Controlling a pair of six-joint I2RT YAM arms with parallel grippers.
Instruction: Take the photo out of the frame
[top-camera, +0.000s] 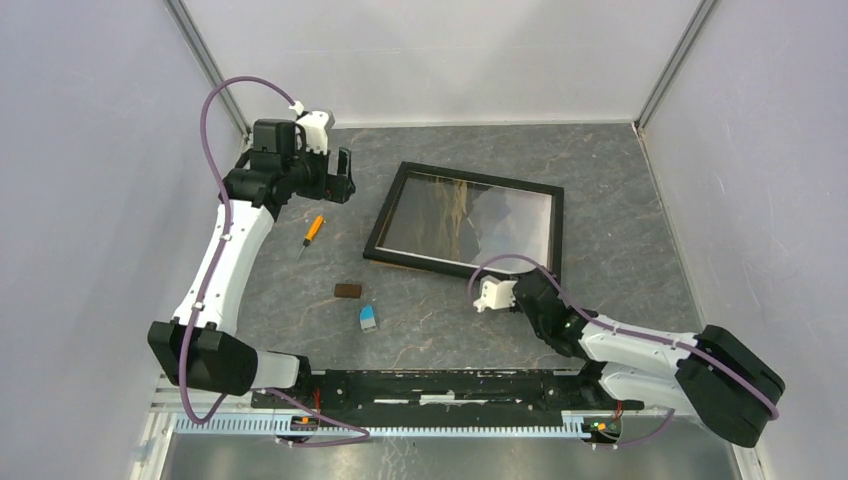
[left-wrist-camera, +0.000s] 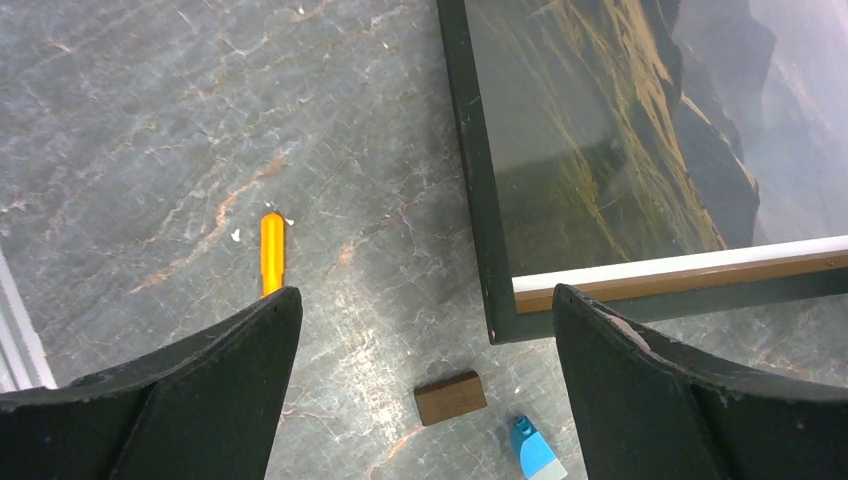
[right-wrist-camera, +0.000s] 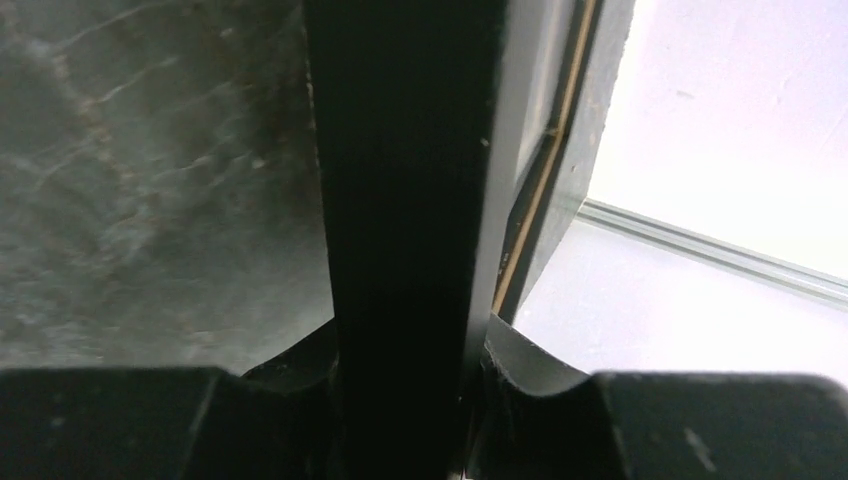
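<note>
- Top view: your right gripper pinches the near edge of the frame, which lies glass-up and skewed at mid-table. The photo of hills and mountains sits inside it under the glass. Your left gripper hangs off the frame's left side with its jaws spread wide, near an orange screwdriver. A brown block and a small blue-and-white piece lie nearer the arm bases, apart from the frame.
- Left wrist view: between your widely parted fingers you look down on the frame's corner. The photo shows its white border, with a brown strip below it. This gripper holds nothing; it looks parked clear so it can take the frame's far side once needed.
- Right wrist view: the frame's edge runs black up the middle with a finger pressed to each face, a narrow grip on the frame. The rim hold probably serves to tip or turn the frame, since the photo likely leaves by the back. You cannot tell here whether the edge is off the table.
</note>
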